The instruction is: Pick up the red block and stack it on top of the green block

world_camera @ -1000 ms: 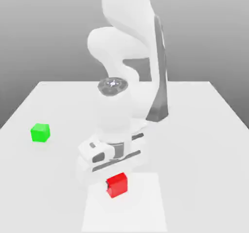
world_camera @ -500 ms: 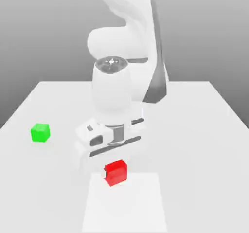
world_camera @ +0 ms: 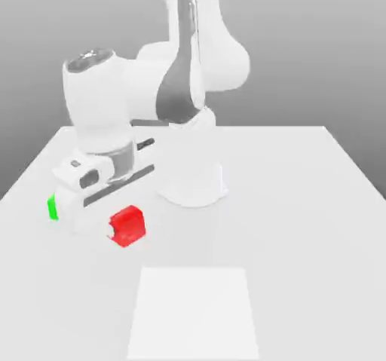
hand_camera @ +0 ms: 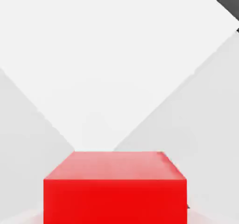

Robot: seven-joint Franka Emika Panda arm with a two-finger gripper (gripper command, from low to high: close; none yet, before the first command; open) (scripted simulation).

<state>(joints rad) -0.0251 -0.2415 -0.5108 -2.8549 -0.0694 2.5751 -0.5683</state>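
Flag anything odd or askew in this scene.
Nothing looks spilled or damaged. The glossy red cube sits askew in the exterior view, but the claw grips it; the bright green cube is partly hidden behind the hand.

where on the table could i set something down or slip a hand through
The table is bare right of the white square, in the exterior view, and behind it up to the arm's base. It's crowded at the left, where the gripper holds the red block near the green block.

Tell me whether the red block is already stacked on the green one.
No, the red block is at the gripper, to the exterior view's right of the green block.
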